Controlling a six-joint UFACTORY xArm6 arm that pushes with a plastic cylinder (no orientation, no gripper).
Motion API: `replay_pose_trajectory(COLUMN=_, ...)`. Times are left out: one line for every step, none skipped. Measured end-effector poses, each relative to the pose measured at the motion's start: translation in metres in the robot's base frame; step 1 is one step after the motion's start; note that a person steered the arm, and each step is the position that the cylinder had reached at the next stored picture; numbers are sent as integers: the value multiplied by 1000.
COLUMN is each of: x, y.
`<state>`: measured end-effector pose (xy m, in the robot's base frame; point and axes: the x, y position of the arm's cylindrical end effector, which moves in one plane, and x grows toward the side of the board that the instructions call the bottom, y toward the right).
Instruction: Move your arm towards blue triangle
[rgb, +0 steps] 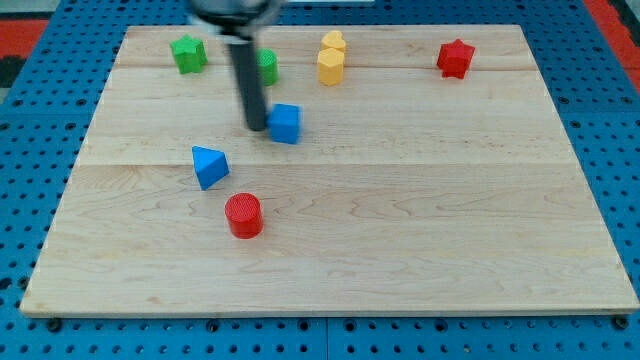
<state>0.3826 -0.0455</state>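
Observation:
The blue triangle (209, 166) lies on the wooden board (400, 230) left of centre. My dark rod comes down from the view's top, and my tip (257, 127) rests just left of the blue cube (285, 123), touching or nearly touching it. The tip is up and to the right of the blue triangle, about a block's width away.
A red cylinder (243, 215) lies below the triangle. A green star block (188, 53) is at top left. A green block (267, 66) is partly hidden behind the rod. Two yellow blocks (331, 59) sit at top centre. A red star block (455, 58) is at top right.

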Motion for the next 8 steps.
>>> replay_pose_trajectory(x=0, y=5)
replay_pose_trajectory(x=0, y=4)
replay_pose_trajectory(x=-6, y=-54)
replay_pose_trajectory(x=-7, y=-113)
replay_pose_trajectory(x=-7, y=-127)
replay_pose_trajectory(x=-5, y=-129)
replay_pose_trajectory(x=18, y=-156)
replay_pose_trajectory(x=39, y=-167)
